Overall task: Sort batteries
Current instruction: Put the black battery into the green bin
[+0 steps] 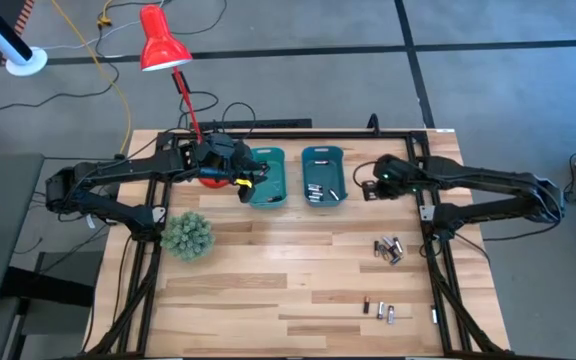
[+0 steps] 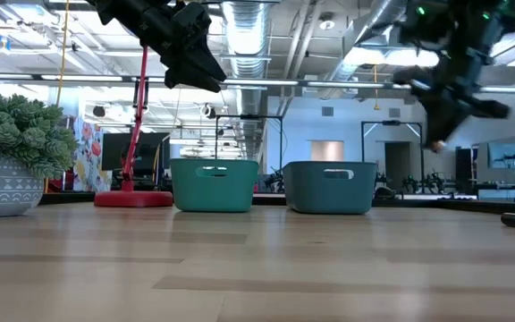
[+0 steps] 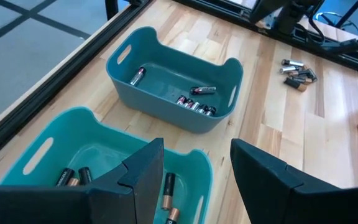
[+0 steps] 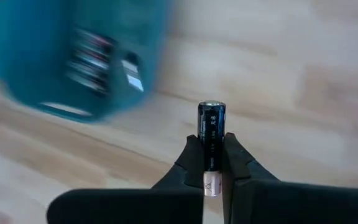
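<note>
L gripper hangs open and empty over lighter teal plastic bin, few dark cylindrical batteries inside. Darker teal plastic bin holds several too. R gripper pinches one black cell, near that bin. Loose batteries left on wooden table: prob midway.

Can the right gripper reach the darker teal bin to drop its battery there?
Probably yes. The right gripper holds a battery beside the darker teal bin, raised above the table, and nothing stands between them.
</note>
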Controlling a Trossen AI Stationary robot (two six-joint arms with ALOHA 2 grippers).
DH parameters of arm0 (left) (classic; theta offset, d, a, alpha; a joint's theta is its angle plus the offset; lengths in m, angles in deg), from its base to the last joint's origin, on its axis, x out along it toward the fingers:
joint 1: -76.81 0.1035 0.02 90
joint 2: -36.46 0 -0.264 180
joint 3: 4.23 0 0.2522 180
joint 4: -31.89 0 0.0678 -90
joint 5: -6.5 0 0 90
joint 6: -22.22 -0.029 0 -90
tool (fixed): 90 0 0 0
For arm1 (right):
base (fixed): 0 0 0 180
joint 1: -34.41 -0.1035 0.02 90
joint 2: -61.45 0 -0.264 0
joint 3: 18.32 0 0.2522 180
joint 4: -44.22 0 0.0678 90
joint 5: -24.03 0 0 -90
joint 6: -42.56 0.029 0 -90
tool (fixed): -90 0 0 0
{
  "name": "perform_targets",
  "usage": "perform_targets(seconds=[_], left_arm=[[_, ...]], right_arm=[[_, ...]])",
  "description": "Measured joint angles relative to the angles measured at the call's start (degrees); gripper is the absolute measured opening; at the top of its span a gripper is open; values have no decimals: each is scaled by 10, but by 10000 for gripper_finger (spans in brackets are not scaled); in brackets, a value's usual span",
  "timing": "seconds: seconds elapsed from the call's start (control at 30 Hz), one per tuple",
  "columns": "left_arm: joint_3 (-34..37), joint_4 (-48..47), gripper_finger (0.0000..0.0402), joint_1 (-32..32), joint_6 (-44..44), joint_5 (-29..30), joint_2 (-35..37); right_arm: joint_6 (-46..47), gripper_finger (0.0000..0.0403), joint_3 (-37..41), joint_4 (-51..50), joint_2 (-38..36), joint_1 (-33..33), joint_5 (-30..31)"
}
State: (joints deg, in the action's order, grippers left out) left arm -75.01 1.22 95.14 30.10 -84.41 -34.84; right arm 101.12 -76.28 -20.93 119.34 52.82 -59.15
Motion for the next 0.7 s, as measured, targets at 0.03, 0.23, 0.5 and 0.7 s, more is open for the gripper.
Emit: perform_targets(seconds=[0.03,0.23,0.5,0.7], left_arm=[[0,0,183,0,0,0,0],[0,-14,183,-1,18,-3,0],[38,-40,183,2,-1,11,11],[103,18,183,2,1,12,42]], right_arm=[[-9,14,-19,10,12,-3,4],[-98,14,-153,56,128,-3,8],[-260,14,-388,90,357,-4,8],[-347,14,-561,86,522,-4,-44]])
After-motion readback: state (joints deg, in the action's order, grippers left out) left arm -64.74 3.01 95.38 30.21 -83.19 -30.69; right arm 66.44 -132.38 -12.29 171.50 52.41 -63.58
